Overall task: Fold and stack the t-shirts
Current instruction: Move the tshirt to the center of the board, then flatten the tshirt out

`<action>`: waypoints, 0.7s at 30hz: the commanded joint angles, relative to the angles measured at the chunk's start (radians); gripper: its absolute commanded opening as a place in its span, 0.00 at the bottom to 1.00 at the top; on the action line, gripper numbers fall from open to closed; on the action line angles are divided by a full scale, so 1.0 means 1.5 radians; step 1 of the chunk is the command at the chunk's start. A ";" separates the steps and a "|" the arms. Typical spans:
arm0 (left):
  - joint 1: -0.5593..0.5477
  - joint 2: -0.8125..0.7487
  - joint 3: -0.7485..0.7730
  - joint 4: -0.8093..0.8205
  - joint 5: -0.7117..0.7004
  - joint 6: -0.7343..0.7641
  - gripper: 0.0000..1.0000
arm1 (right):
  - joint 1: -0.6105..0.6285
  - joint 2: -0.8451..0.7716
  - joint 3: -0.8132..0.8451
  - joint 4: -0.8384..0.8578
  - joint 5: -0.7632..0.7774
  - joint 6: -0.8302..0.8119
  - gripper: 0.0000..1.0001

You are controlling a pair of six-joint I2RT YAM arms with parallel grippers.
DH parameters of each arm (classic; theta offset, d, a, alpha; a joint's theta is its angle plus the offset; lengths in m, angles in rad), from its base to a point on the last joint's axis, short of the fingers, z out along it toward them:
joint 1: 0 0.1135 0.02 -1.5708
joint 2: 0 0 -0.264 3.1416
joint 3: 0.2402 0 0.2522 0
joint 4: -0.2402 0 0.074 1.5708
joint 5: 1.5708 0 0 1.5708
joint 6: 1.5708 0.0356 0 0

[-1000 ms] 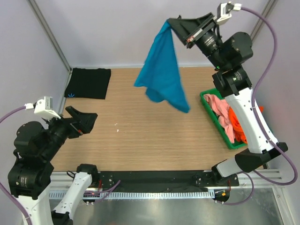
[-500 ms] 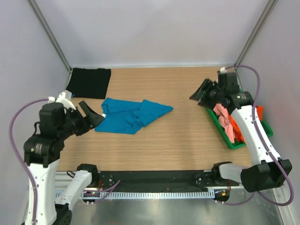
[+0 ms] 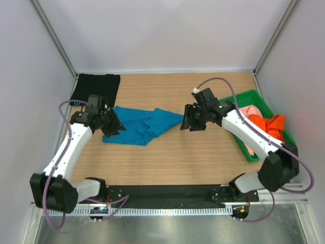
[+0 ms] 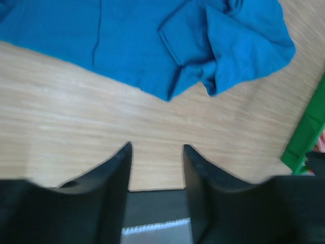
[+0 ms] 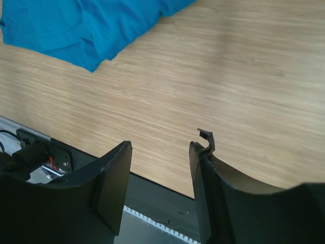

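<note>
Left gripper, right gripper parted, empty, flanking teal t-shirt

The teal shirt, aloft a second ago, lies on the table. The left gripper and right gripper now flank it, jaws apart.

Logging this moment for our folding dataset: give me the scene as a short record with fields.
teal t-shirt: crumpled on the table, unfolded
black t-shirt: folded flat, far left corner
pink t-shirt and orange t-shirt: heaped in the green tray
left tool: open, empty, at the teal t-shirt's left end
right tool: open, empty, by its right tip
</note>
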 commanded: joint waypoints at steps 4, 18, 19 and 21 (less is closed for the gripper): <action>0.002 0.146 -0.026 0.187 -0.072 0.044 0.32 | 0.028 0.064 0.090 0.037 0.022 -0.013 0.52; 0.042 0.341 -0.011 0.212 -0.085 0.062 0.26 | 0.028 0.001 0.034 0.009 0.068 -0.037 0.52; 0.042 0.331 -0.027 0.215 -0.088 0.065 0.26 | 0.028 0.001 0.031 0.010 0.068 -0.038 0.52; 0.042 0.318 -0.038 0.227 -0.084 0.072 0.27 | 0.027 0.000 0.028 0.010 0.068 -0.036 0.52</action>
